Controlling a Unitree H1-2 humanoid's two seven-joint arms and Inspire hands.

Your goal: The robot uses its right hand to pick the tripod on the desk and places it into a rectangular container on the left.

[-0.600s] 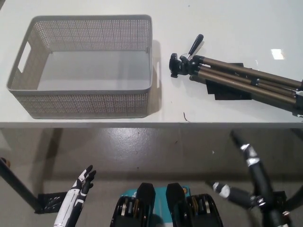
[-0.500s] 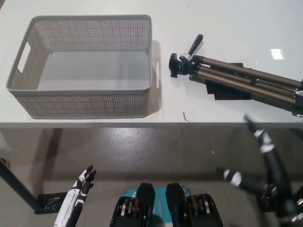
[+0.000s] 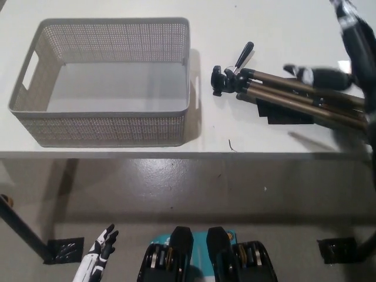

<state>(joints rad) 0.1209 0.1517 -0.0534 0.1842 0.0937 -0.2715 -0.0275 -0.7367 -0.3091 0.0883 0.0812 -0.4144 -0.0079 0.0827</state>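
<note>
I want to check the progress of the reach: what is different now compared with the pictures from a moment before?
The black right hand has risen from below the desk edge at the lower right and is now above the tripod, blurred, so no grasp can be confirmed. The white left hand has sunk a little lower at the bottom left. The tripod and the container stayed where they were on the desk.

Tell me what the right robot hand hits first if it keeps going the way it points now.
Probably nothing in view. The right robot hand is blurred over the tripod's legs, fingers pointing toward the top of the picture, so its height above them is unclear. To the left lies the basket.
</note>
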